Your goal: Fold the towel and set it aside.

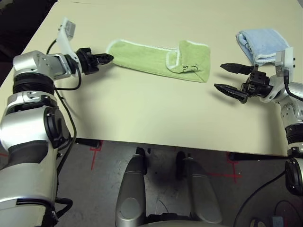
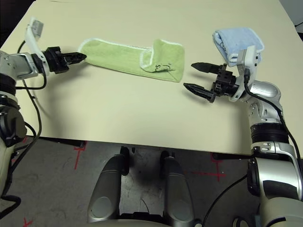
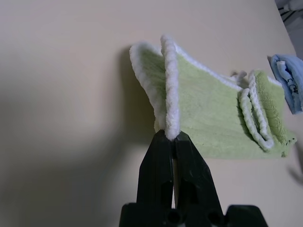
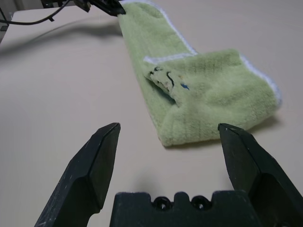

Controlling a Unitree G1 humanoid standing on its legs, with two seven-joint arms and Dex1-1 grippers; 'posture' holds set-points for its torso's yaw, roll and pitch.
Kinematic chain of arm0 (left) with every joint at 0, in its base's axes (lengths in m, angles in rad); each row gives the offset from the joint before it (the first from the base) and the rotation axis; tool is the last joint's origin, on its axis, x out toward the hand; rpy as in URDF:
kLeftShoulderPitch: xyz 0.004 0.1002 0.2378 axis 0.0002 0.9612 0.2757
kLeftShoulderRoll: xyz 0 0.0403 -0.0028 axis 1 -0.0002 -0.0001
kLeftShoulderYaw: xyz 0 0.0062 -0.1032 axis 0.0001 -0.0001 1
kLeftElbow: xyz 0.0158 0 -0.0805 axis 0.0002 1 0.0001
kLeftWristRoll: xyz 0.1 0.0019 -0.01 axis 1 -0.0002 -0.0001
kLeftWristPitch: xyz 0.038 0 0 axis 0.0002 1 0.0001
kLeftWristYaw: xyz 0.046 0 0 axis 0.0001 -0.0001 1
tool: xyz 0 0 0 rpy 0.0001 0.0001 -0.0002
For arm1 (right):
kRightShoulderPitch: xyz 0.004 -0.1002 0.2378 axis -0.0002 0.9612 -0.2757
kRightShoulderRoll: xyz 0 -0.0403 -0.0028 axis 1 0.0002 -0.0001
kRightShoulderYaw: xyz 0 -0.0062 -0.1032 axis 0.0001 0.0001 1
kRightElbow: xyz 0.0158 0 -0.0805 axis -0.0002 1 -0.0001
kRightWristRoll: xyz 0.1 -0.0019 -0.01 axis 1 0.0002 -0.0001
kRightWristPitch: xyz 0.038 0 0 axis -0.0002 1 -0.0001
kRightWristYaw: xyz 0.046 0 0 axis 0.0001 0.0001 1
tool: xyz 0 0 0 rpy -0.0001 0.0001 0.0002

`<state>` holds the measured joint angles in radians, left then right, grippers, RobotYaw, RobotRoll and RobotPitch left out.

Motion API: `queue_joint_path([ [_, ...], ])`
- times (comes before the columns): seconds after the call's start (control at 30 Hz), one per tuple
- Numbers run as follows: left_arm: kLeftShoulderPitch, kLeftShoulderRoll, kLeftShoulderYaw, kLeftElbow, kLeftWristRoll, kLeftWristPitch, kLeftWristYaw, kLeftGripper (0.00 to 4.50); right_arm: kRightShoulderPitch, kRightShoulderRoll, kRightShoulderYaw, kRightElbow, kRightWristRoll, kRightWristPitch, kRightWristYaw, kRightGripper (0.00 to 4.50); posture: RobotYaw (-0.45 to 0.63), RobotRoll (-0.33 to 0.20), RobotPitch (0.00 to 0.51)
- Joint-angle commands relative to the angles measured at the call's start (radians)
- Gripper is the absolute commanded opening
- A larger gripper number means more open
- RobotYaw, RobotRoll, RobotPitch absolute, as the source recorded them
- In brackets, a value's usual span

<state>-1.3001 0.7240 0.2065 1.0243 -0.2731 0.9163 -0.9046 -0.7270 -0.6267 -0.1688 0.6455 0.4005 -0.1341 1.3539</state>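
Lying on the beige table point(image 1: 142, 113), the green towel point(image 1: 151, 59) is stretched between both arms. The left gripper point(image 1: 108, 58) pinches its white-edged end. The right gripper point(image 1: 226, 77) is wide apart, holding nothing, near the blue towel point(image 1: 260, 43).

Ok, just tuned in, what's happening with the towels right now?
The left gripper is shut on the left end of the green towel, pinching its white edging. The towel lies partly folded on the table. The right gripper waits open near its other end, holding nothing. A folded blue towel sits beyond it.
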Motion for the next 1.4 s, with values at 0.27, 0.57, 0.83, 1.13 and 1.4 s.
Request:
queue_joint_path([
  [0.27, 0.078, 0.108, -0.059, -0.034, 0.030, 0.003, -0.068, 0.02, -0.035, -0.006, -0.004, 0.074, -0.017, -0.051, 0.008, 4.50, 0.12, 0.000, 0.280],
  [0.57, 0.067, 0.108, -0.093, -0.020, 0.055, -0.068, -0.092, 0.02, -0.055, -0.003, -0.002, 0.106, -0.029, -0.062, 0.014, 4.50, 0.12, 0.000, 0.274],
  [0.83, 0.016, 0.060, -0.205, -0.133, 0.066, -0.065, -0.229, 0.02, -0.057, 0.007, 0.007, 0.112, -0.036, -0.054, 0.022, 4.50, 0.12, 0.000, 0.262],
  [1.13, -0.083, -0.017, -0.223, -0.226, 0.016, -0.027, -0.291, 0.02, -0.057, 0.007, 0.007, 0.101, -0.038, -0.055, 0.020, 4.50, 0.11, 0.000, 0.259],
  [1.4, -0.104, -0.119, -0.226, -0.309, -0.023, 0.018, -0.298, 0.02, -0.057, 0.004, 0.004, 0.098, -0.039, -0.057, 0.012, 4.50, 0.11, 0.000, 0.256],
])
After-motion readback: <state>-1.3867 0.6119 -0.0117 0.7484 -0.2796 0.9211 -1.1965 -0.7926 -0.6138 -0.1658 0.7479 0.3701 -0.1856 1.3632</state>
